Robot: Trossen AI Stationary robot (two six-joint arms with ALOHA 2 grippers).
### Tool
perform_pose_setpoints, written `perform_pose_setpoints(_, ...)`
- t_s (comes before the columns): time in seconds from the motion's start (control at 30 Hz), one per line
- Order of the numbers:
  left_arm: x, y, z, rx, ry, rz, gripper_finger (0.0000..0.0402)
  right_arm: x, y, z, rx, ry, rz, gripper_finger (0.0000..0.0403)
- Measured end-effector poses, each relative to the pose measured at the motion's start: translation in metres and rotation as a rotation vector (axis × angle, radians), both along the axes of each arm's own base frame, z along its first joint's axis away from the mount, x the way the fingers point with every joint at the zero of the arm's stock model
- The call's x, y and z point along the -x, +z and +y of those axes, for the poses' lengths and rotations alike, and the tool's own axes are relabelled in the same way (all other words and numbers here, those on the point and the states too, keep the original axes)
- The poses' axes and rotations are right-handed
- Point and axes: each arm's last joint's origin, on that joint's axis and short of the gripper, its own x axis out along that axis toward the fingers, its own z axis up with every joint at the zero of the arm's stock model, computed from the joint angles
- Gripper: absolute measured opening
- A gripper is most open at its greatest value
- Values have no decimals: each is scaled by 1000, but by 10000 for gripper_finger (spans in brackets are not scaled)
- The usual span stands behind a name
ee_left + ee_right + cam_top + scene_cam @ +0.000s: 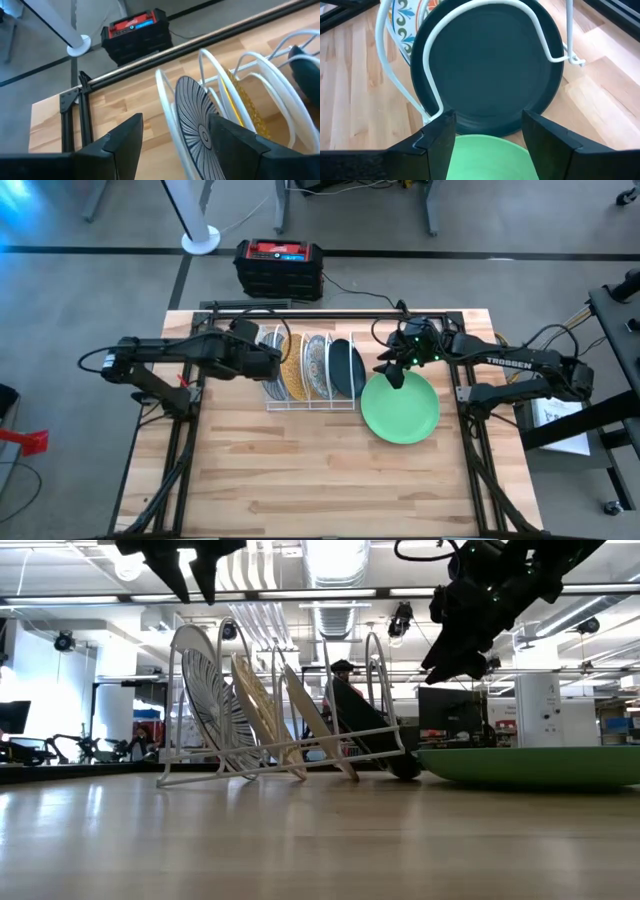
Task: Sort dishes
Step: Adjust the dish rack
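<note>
Your left pincer [272, 363] hangs above the left end of the white wire rack [308, 402], fingers wide, holding nothing. In the left wrist view the two fingers [125, 145] straddle the black-and-white radial plate [200, 130], which stands upright in the rack's leftmost slot; no contact visible.

Your right pincer [393, 373] sits over the rack's right end, above the far rim of the light green plate [400, 408], fingers spread wide, empty. The right wrist view shows both fingers [437, 137] apart with the dark teal plate [487, 65] and the green plate between them, farther off.

Rack is at the middle of the tabletop [320, 480], toward the far edge. Slots, left to right: radial plate, mustard-yellow speckled plate [294, 367], white plate with blue floral pattern [315, 364], dark teal plate. All lean in the rack, as the low view confirms.

Green plate lies flat on the tabletop just right of the rack, its rim touching or nearly touching the teal plate; can't tell which.

Black and red case [279, 267] on the floor beyond the far edge.
</note>
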Motion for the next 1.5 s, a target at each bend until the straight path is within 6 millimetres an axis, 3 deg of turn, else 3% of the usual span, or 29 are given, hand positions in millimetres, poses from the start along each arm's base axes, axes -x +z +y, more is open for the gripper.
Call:
perform_pose_setpoints(0.33, -14, -15, -1, 21, 16, 57, 213, 0, 0, 0, 4, 4, 0, 226)
perform_pose_setpoints(1.13, -10, -45, 0, 20, 93, 100, 187, 0, 0, 0, 5, 6, -1, 225)
perform_pose_setpoints(1.5, -13, -52, 0, 7, 92, 85, 87, 0, 0, 0, 5, 7, -1, 225)
